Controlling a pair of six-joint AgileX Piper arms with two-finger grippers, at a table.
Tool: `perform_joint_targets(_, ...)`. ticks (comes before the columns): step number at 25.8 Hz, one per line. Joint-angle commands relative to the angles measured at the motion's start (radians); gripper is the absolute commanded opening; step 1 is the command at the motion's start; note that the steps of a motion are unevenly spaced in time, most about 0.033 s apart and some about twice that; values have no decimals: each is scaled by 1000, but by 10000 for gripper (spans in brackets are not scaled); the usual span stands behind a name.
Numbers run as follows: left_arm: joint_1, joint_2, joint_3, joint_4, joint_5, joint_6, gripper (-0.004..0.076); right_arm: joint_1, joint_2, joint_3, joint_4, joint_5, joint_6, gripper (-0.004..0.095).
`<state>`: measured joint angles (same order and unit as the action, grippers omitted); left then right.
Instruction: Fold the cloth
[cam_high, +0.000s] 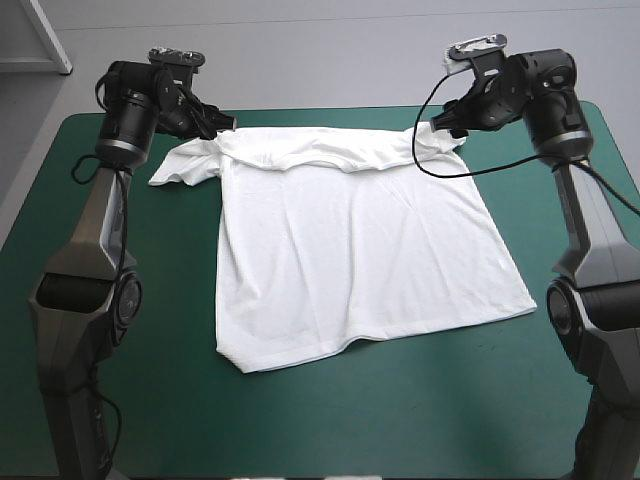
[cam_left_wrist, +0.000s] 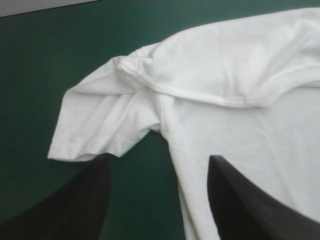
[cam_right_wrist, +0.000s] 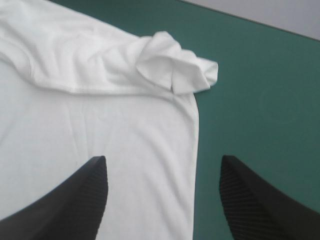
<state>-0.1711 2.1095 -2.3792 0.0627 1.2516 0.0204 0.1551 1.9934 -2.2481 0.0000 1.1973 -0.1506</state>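
Hovering open-fingered at upper left and upper right, the black fin-fingered left gripper (cam_high: 215, 127) and right gripper (cam_high: 447, 122) might pinch just one layer of the flat white short-sleeved T-shirt (cam_high: 350, 260) mid-frame, skewing the fold.

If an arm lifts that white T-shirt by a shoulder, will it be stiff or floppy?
Probably floppy: the T-shirt lies flat with soft wrinkles, its far edge folded over. Likely light, as the spread sleeve looks thin and creased. The bunched sleeve suggests pushing would rumple it rather than slide it.
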Motion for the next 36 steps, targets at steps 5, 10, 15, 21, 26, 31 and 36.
perform_joint_targets(5, 1, -329, 337, -124, 41, -5, 425, -7, -214, 125, -60, 51, 35, 552)
perform_joint_targets(10, -1, -545, 725, -146, 39, -50, 425, -7, -322, 337, -60, 51, 35, 552)
perform_joint_targets(15, -1, -723, 1068, -147, -33, -79, 425, -7, -414, 588, -54, 44, 35, 552)
perform_joint_targets(21, -1, -925, 1410, -251, -176, -147, 424, -7, -531, 907, -52, -42, 77, 552)
perform_joint_targets(26, -10, -992, 1559, -345, -256, -174, 420, -7, -595, 1060, -50, -104, 84, 552)
perform_joint_targets(31, -190, -982, 1651, -322, -494, -285, 420, -7, -614, 1121, -46, -125, 99, 552)
perform_joint_targets(36, -244, -863, 1653, -226, -528, -372, 420, -7, -614, 1121, -46, -121, 117, 552)
